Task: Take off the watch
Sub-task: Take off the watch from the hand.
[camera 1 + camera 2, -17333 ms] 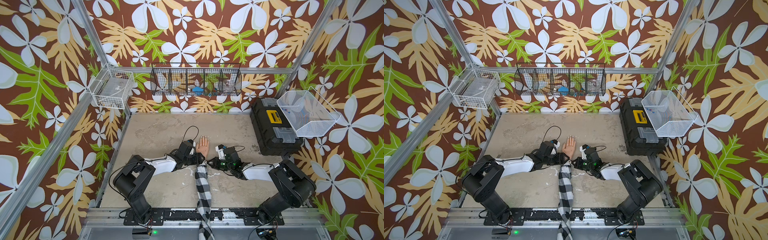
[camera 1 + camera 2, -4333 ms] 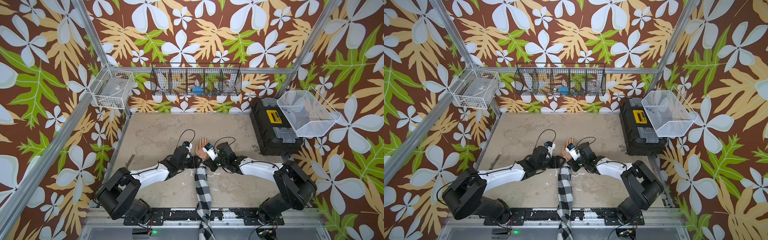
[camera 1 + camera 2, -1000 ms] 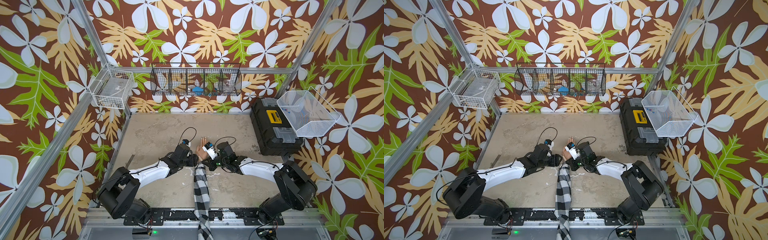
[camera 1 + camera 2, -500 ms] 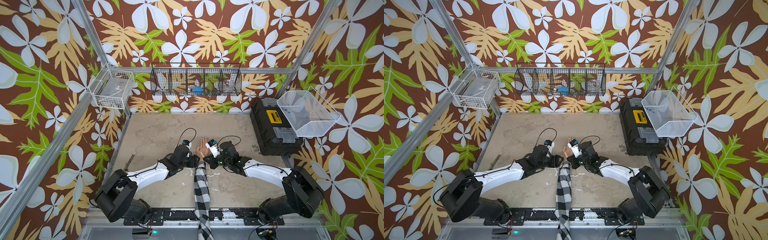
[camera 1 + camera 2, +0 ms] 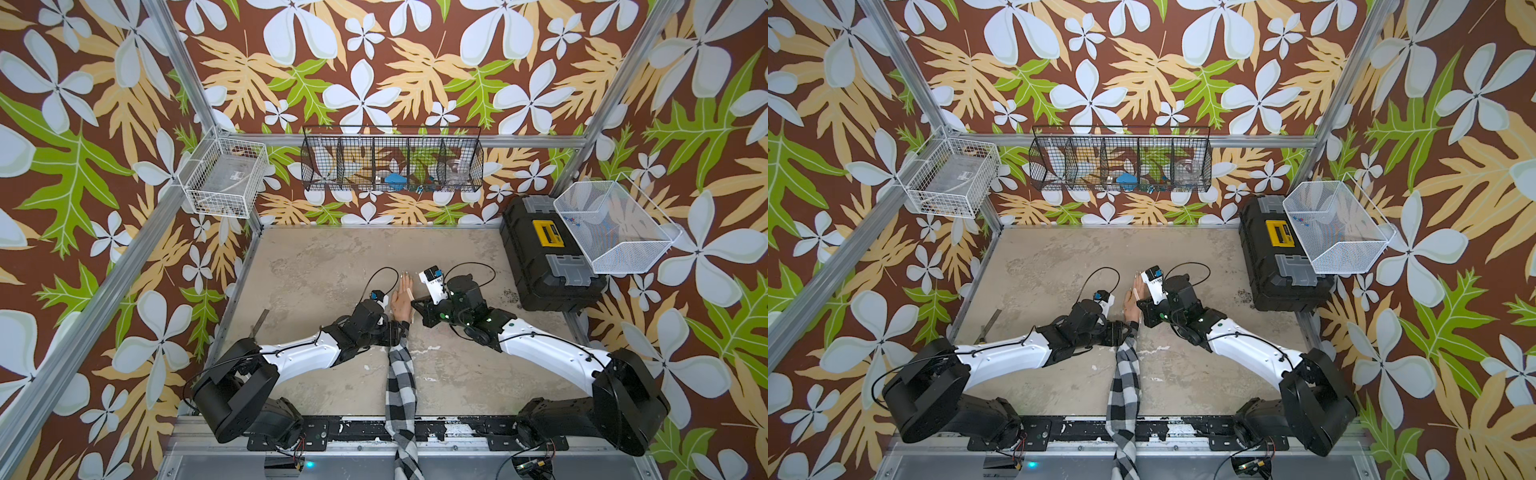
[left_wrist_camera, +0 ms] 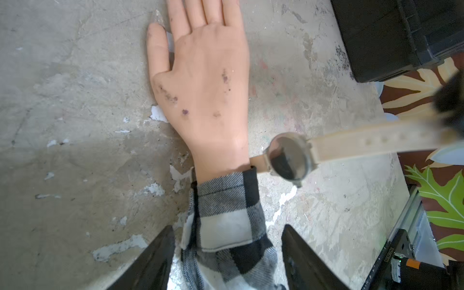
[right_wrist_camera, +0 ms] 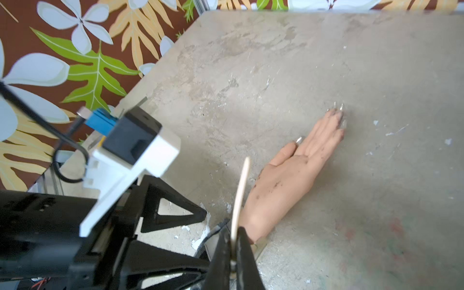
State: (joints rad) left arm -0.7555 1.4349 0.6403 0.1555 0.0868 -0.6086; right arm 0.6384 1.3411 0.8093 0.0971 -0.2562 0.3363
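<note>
**A:** so where's the watch (image 6: 288,157) at, is it off?

**B:** not quite. It's unbuckled and lying crossways to the forearm. The right gripper (image 7: 232,237) is pinched tight on the long strap. From its jaws the strap runs straight back to the round face, which hangs just beside the wrist of the mannequin hand (image 6: 206,75). The short strap end disappears at the cuff.

**A:** and the other arm?

**B:** the left gripper (image 6: 227,228) looks part open over the plaid sleeve (image 6: 226,208) just behind that wrist, not pinning it. The right one's nearer, obviously. I reckon the pull has to go along the strap, away from the wrist. Count: one watch, one mannequin hand, two grippers.
</note>
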